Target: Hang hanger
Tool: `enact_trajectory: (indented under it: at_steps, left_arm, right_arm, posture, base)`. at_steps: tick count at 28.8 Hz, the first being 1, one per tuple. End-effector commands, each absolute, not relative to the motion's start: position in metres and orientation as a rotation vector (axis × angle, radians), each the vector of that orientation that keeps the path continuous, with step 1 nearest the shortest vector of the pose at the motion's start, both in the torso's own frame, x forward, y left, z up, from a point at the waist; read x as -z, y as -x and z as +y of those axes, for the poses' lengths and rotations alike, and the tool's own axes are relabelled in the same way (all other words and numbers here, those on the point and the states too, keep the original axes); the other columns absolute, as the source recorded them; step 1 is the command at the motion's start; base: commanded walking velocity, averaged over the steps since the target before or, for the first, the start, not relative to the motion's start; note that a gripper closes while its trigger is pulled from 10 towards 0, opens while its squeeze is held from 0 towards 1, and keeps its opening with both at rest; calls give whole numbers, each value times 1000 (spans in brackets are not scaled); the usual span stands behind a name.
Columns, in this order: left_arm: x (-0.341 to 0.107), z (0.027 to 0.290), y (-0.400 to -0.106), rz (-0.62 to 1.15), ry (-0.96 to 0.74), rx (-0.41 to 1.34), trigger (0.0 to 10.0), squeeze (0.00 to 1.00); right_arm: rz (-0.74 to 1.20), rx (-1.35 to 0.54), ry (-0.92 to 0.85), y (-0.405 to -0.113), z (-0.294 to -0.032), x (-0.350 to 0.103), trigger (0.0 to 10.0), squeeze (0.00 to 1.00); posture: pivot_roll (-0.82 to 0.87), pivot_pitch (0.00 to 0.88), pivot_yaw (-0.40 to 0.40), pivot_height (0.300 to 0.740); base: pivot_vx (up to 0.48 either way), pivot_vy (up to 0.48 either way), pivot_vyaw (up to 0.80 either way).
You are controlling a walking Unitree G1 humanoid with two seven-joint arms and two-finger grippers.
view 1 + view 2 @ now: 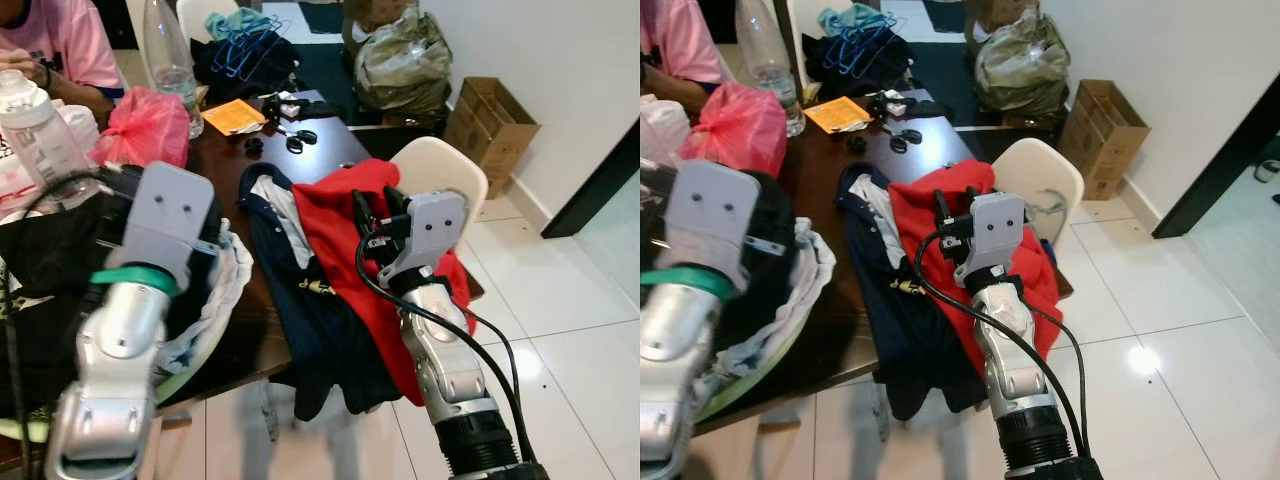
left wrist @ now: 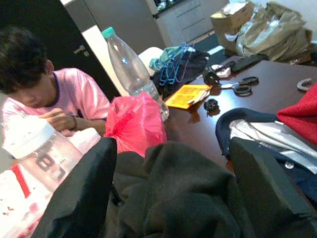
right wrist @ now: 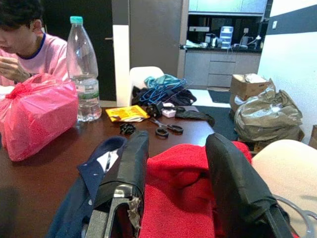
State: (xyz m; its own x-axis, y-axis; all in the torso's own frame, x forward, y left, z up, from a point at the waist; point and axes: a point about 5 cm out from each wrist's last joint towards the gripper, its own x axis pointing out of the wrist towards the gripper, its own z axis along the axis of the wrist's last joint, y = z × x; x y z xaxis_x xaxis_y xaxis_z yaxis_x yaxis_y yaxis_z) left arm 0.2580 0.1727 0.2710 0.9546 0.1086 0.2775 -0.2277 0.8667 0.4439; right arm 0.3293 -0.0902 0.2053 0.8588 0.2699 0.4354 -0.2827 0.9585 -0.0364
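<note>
1. While the right gripper is hovering with its two black fingers spread wide apart, a red garment is lying directly under and between them, not pinched.
2. Just to the left of that gripper, a navy garment with a pale lining is draping over the edge of the dark wooden table.
3. Just to its right, a white chair is standing close against the table, its back partly covered by the red cloth.
4. The left gripper is also holding its fingers spread, and a black garment is bulging between them; I cannot tell whether the fingers are pressing it.
5. Ahead of the left gripper, a pink plastic bag and a clear bottle are standing side by side.
6. Far ahead of both grippers, blue hangers are lying in a heap on dark clothes at the table's far end.
7. A person in a pink shirt is sitting beyond the pink bag.
</note>
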Motion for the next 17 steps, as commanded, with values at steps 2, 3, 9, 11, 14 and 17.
enact_trajectory:
  at_steps: [2,3,9,11,14,17]
  left_arm:
    - [-267,177,-256,-193,-485,-188,10000,0]
    - [-263,186,-251,-151,-478,-254,10000,0]
    - [-244,189,-233,-105,-784,-283,10000,0]
    - [-231,188,-224,-80,-881,-250,10000,0]
    - [-223,191,-215,-48,-919,-257,10000,0]
    - [-216,193,-207,-23,-965,-253,10000,0]
  right_arm:
    - [-457,-318,-35,-329,-86,-207,10000,0]
    - [-459,-351,-34,-328,-82,-208,10000,0]
    - [-442,-418,-26,-324,-75,-205,10000,0]
    - [-431,-430,-25,-324,-74,-203,10000,0]
    - [-422,-442,-22,-324,-73,-201,10000,0]
    - [-413,-454,-17,-324,-72,-199,10000,0]
  posture:
    - [101,93,3,740]
    - [103,94,0,740]
    - [109,103,-14,740]
    - [118,111,-22,740]
    - [129,120,-28,740]
    - [129,120,-28,740]
  base:
    - [0,0,0]
    - [0,0,0]
    - [0,0,0]
    - [0,0,0]
    - [0,0,0]
    - [0,0,0]
